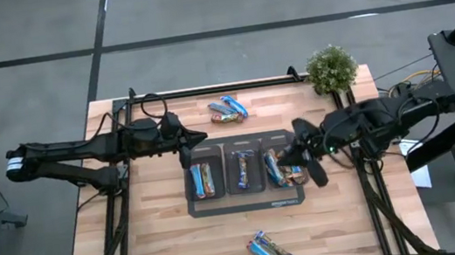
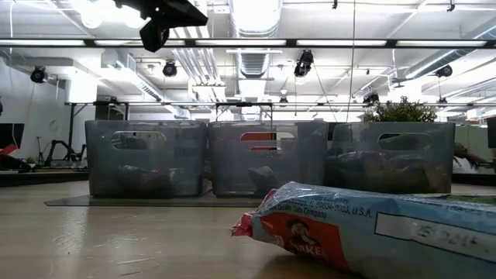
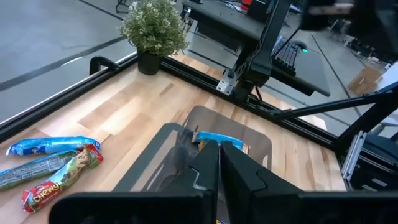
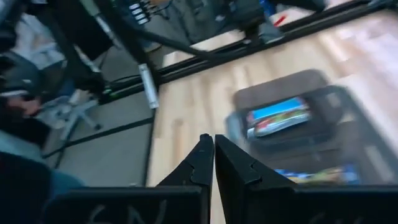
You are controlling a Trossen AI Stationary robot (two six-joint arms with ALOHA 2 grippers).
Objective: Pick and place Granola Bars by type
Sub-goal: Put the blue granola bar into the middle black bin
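Three clear bins stand in a row on a dark tray (image 1: 246,202) at mid-table, each with Granola Bars lying in it: left bin (image 1: 204,180), middle bin (image 1: 244,169), right bin (image 1: 281,170). A few loose bars (image 1: 227,108) lie on the wood beyond the bins; they also show as bars (image 3: 50,168) in the left wrist view. More bars (image 1: 269,252) lie near the front edge, one of them close up as a light blue bar (image 2: 372,232). My left gripper (image 1: 204,137) hovers shut above the left bin's far side. My right gripper (image 1: 296,126) moves shut high above the right bin. Neither holds anything.
A small potted plant (image 1: 331,68) stands at the table's far right corner. Black frame rails (image 1: 213,88) run along the far edge and down both sides. Bare wood lies on both sides of the tray and in front of it.
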